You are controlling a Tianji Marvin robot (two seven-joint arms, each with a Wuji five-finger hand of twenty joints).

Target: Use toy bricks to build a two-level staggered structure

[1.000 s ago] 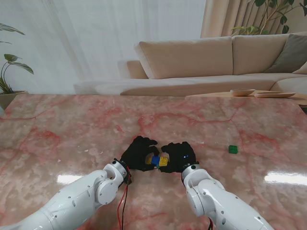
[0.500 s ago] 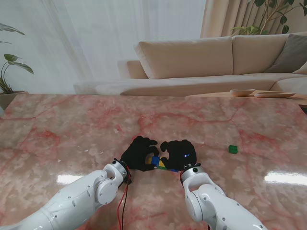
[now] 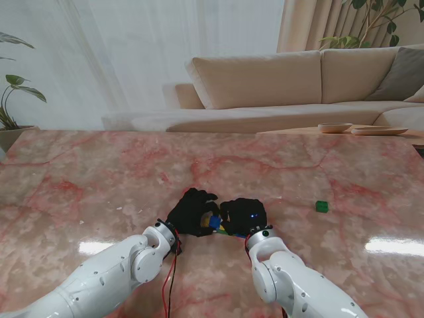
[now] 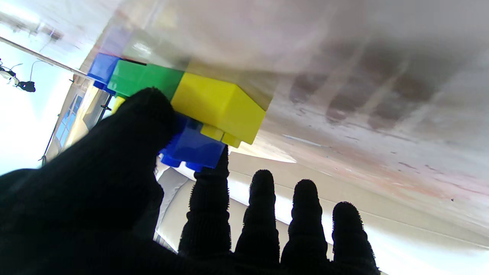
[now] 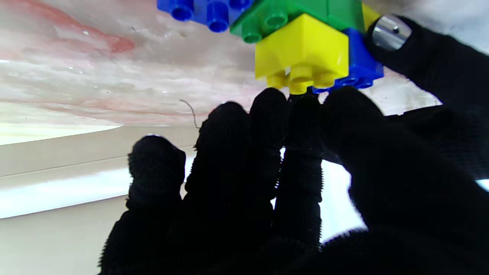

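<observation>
A small brick cluster (image 3: 216, 222) sits on the marble table between my two black-gloved hands. The left wrist view shows a blue brick (image 4: 101, 68), a green brick (image 4: 149, 78) and a yellow brick (image 4: 217, 107) in a row against the table, with a second blue brick (image 4: 193, 147) on the level above. My left hand (image 3: 191, 212) pinches that upper blue brick with thumb and index finger. My right hand (image 3: 244, 216) has its bunched fingertips (image 5: 269, 105) and thumb against the studs of the yellow brick (image 5: 305, 53). The hands hide most of the cluster in the stand view.
A loose green brick (image 3: 322, 206) lies on the table to the right, apart from both hands. The pink marble table (image 3: 99, 179) stretches wide around the hands. A beige sofa (image 3: 265, 79) stands beyond the far edge.
My right hand has slid left onto the cluster, and it now covers the yellow brick that showed a second ago. The left hand has stayed put.
</observation>
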